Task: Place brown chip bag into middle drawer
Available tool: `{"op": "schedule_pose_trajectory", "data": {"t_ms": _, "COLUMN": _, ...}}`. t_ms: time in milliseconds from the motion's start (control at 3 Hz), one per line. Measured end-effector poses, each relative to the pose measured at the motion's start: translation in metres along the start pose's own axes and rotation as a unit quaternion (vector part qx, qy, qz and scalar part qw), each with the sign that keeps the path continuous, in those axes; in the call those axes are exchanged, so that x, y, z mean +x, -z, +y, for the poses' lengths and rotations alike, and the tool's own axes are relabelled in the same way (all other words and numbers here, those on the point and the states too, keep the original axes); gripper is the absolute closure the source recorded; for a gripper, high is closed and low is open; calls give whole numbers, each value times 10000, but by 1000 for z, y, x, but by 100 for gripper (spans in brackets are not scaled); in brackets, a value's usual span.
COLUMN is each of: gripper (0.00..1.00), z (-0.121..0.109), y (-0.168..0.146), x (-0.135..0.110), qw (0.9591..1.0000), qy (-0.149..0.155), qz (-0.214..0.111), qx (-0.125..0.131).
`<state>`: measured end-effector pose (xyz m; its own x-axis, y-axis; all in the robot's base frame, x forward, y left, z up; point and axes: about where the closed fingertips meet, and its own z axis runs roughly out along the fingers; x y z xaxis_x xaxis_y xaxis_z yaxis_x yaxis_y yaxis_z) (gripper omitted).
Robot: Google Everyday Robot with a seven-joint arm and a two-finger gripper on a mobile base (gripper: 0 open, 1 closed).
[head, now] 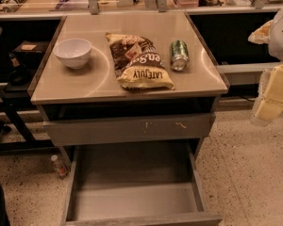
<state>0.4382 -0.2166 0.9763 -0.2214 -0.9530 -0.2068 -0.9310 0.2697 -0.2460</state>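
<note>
Desk (85, 86): tan, glossy, flat-topped desk seen from the front and above, standing on a pale speckled floor (245, 173).
Chip bag (138, 61): crinkly dark-brown and pale-yellow snack bag printed "LATE JULY". It lies flat in the middle of the desk top, running front to back, with its printed end toward the front edge. Nothing holds it.
Bowl (72, 52): round white bowl, upright, left of the chip bag and apart from it.
Can (179, 55): green metal can just right of the chip bag. It appears to lie on its side.
Upper drawer front (127, 129): grey metal panel with pale scratch marks, directly under the desk top, pulled out slightly.
Middle drawer (132, 199): wide, shallow grey metal drawer below the scratched panel, pulled far out toward the viewer. Its flat floor and low side walls are in view.
Hand (272, 98): pale-yellow and white robot hand at the right edge of the view. It is in the air beside the desk's right side, well apart from the chip bag. It is wide open.
</note>
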Motion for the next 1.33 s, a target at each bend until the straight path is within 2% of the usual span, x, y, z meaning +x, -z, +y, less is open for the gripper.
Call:
{"op": "schedule_pose_trajectory", "data": {"t_ms": 333, "gripper": 0, "z": -2, "y": 3, "x": -3, "qw": 10000, "qy": -14, "qz": 24, "qx": 64}}
{"op": "schedule_pose_trajectory", "data": {"t_ms": 667, "gripper": 0, "z": -10, "y": 10, "x": -33, "qw": 9998, "qy": 52, "qz": -61, "qx": 186}}
{"op": "schedule_pose_trajectory", "data": {"t_ms": 1000, "gripper": 0, "z": -34, "y": 12, "x": -112, "qw": 9989, "qy": 334, "qz": -261, "qx": 207}}
{"op": "schedule_pose_trajectory", "data": {"t_ms": 1333, "gripper": 0, "z": -35, "y": 12, "x": -112, "qw": 9988, "qy": 336, "qz": -270, "qx": 220}}
